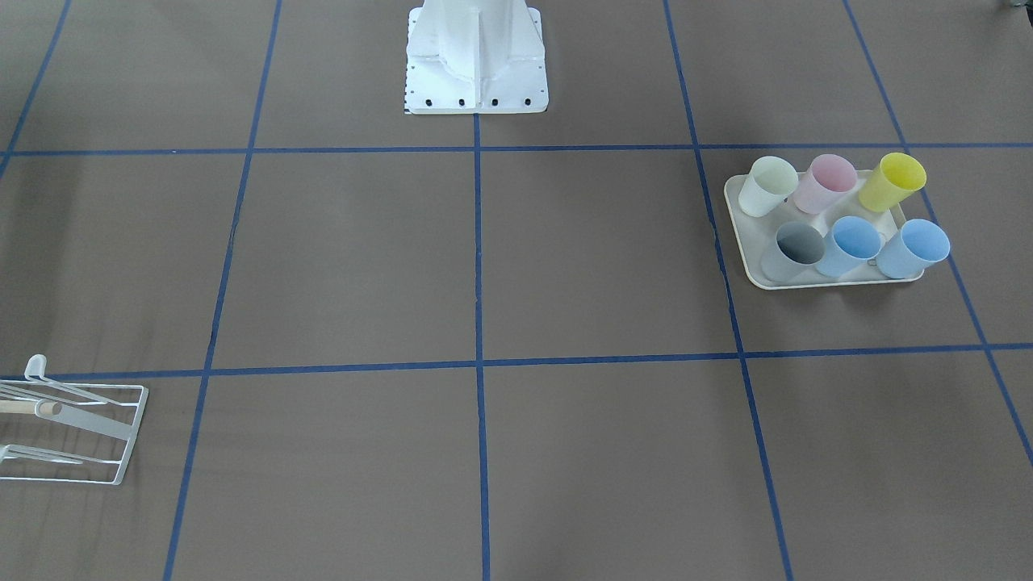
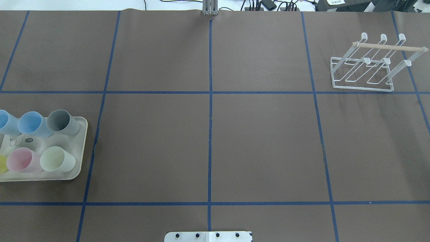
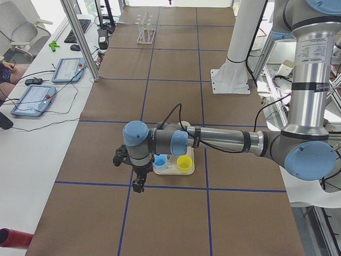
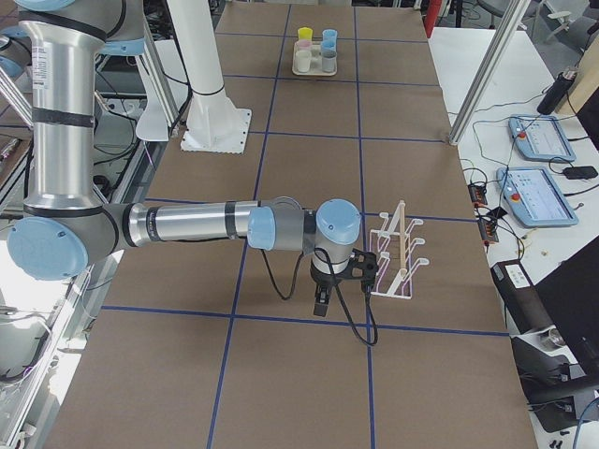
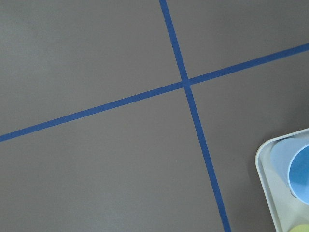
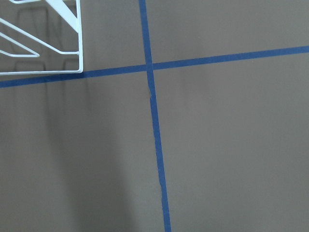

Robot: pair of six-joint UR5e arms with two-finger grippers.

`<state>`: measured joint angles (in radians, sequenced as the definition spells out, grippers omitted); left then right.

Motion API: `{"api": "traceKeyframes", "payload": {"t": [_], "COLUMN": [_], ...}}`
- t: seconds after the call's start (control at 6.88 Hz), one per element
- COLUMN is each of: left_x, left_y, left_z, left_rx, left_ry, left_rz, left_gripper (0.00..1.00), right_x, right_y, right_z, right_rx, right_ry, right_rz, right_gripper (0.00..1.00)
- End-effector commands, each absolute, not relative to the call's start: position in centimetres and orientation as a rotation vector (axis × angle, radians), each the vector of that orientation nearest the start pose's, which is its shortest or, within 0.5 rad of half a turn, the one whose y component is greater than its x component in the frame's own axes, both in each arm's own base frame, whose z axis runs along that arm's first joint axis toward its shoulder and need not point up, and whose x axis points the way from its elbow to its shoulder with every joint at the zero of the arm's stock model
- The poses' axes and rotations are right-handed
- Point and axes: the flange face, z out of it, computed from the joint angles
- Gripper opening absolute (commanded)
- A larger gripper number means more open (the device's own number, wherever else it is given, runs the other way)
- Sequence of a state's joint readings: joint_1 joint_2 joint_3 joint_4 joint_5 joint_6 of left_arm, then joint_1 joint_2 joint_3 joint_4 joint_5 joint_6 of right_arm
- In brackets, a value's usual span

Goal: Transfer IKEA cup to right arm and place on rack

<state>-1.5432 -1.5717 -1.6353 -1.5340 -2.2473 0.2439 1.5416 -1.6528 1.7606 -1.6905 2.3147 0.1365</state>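
Nothing picked up yet. All 6 IKEA cups (image 1: 839, 246) (2 blue, grey, pink, yellow, pale green) stand mouth-up on the cream tray (image 1: 754, 274) at the robot's left end of the brown table (image 2: 262, 144). The white wire rack (image 2: 367, 61) w/ its wooden dowel (image 2: 386, 46) sits at the right end, far side, no cup on it. The left gripper (image 3: 137, 184) hangs pointing down just beside the tray, and the right gripper (image 4: 320, 304) hangs just beside the rack. Both only show in the side cams, but the fingers are spread wide on both, tbh.
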Motion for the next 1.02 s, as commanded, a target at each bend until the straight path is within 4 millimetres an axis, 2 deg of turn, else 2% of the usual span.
{"api": "traceKeyframes", "payload": {"t": [0.0,0.29,0.73,0.87], "left_x": [-5.7,-5.7,-5.5,-5.5], "left_y": [-49.6,-49.9,-50.2,-52.0], "left_z": [63.5,62.3,59.4,57.5], "left_rx": [0.108,0.135,0.194,0.226], "left_ry": [0.671,0.656,0.688,0.667], "left_rz": [0.274,0.289,0.312,0.319], "left_gripper": [1.00,1.00,1.00,1.00], "right_x": [5.2,5.2,4.9,2.6], "right_y": [-45.7,-46.1,-46.7,-47.7], "right_z": [61.6,61.3,59.0,56.5], "right_rx": [-0.068,-0.062,-0.022,0.010], "right_ry": [-0.743,-0.742,-0.745,-0.745], "right_rz": [0.106,0.102,0.077,0.014], "right_gripper": [1.00,1.00,1.00,1.00]}}
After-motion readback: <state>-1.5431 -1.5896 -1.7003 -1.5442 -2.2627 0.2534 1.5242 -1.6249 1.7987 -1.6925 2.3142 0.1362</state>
